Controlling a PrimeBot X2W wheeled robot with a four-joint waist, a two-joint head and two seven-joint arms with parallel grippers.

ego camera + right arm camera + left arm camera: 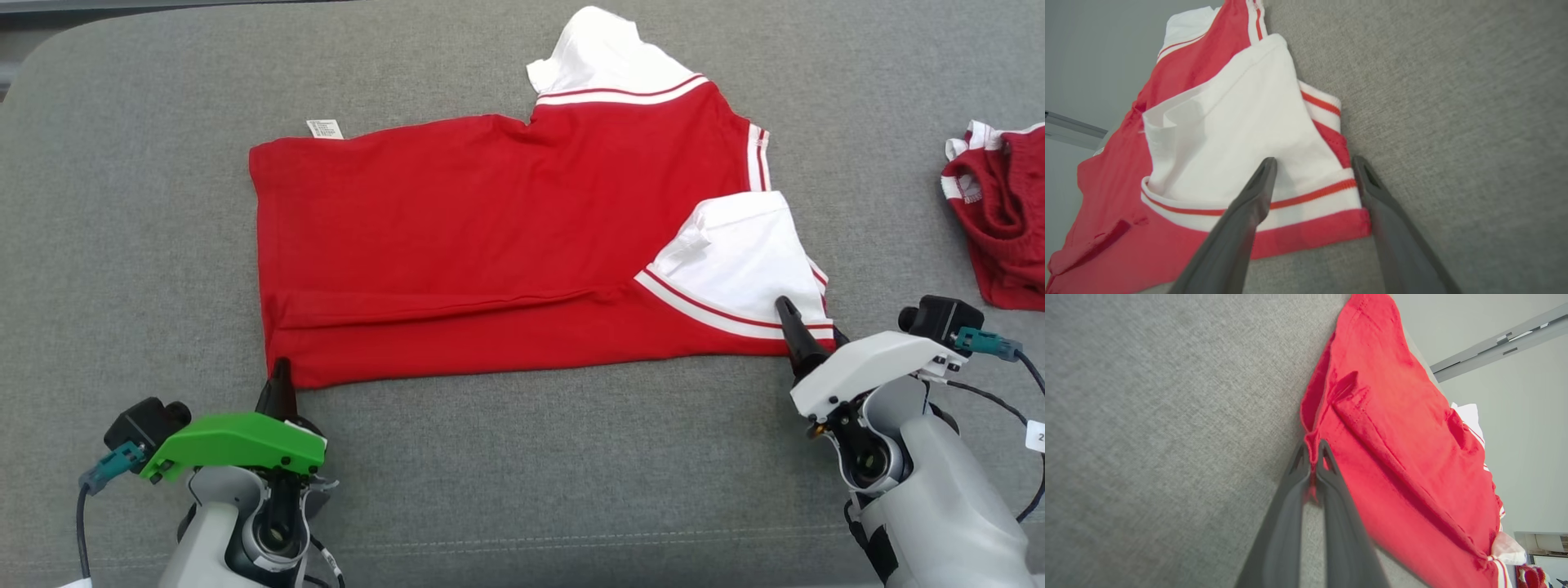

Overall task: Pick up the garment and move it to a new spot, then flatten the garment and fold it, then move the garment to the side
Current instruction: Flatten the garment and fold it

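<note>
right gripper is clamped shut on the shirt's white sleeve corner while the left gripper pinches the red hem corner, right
Not quite: the right gripper is open, its jaws straddling the white sleeve corner of the shirt, as the right wrist view shows. The left gripper does pinch the red hem corner.

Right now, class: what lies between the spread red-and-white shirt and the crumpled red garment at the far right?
Bare grey cushion, seen in the head view: the shirt and the crumpled garment lie apart with nothing on that stretch.
</note>
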